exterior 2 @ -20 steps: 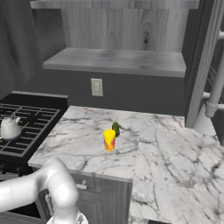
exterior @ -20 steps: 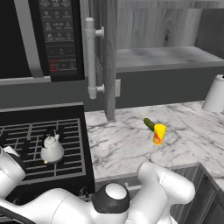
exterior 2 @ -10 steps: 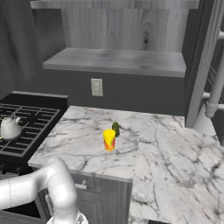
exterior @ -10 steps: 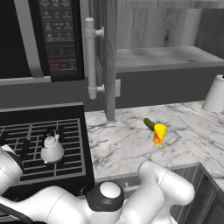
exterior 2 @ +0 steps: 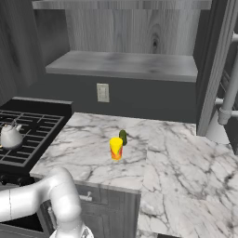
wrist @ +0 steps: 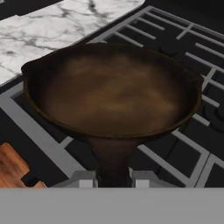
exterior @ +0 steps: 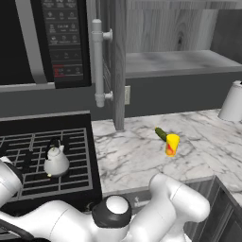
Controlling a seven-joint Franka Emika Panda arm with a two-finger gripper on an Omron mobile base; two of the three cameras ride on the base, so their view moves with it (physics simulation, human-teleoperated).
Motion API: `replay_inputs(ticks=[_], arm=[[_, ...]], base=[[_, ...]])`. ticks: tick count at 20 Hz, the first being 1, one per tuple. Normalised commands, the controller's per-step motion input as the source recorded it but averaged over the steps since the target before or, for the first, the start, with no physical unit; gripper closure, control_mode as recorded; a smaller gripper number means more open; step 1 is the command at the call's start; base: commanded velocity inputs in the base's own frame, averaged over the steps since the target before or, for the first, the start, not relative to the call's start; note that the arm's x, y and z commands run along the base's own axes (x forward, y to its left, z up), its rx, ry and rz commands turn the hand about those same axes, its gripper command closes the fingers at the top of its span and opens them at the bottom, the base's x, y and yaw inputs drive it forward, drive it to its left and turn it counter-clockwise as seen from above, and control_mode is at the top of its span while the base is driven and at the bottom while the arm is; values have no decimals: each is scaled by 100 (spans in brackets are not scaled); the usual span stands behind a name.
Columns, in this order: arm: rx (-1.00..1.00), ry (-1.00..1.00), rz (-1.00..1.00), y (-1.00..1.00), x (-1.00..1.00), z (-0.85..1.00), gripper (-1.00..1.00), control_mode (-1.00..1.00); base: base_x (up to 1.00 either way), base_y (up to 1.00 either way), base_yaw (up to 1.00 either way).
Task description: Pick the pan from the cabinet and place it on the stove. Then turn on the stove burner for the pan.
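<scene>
The pan (wrist: 113,94), a round dark-brown skillet, lies level over the stove's black grates (wrist: 192,39) in the hand view, its handle running down toward me. My gripper (wrist: 113,178) is shut on that handle, with a fingertip (wrist: 81,178) on each side. I cannot tell whether the pan rests on the grate or hangs just above it. The stove (exterior: 28,142) sits left of the marble counter, and from the other side the stove (exterior 2: 32,125) shows too. The cabinet (exterior: 118,56) stands open, its shelf (exterior 2: 125,65) bare.
A small white kettle (exterior: 56,161) stands on a stove burner; the kettle (exterior 2: 10,135) is at the far left. A yellow-red item (exterior: 171,144) lies on the marble counter (wrist: 52,22). The microwave (exterior: 42,38) hangs above the stove. A white container (exterior: 232,101) stands at the right.
The arm's lower joint has shifted slightly to the left in the left base view. Everything else stays where it was.
</scene>
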Motion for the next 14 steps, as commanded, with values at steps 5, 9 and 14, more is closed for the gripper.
replay_inputs(ticks=[5, 9, 14], arm=[[-3, 8, -1, 0, 0, -43, 100, -100], [-3, 8, -3, 0, 0, -54, 100, -100], [-6, 8, -5, -4, 0, -57, 100, -100]], base=[[0, 0, 0], [0, 0, 0], [0, 0, 0]])
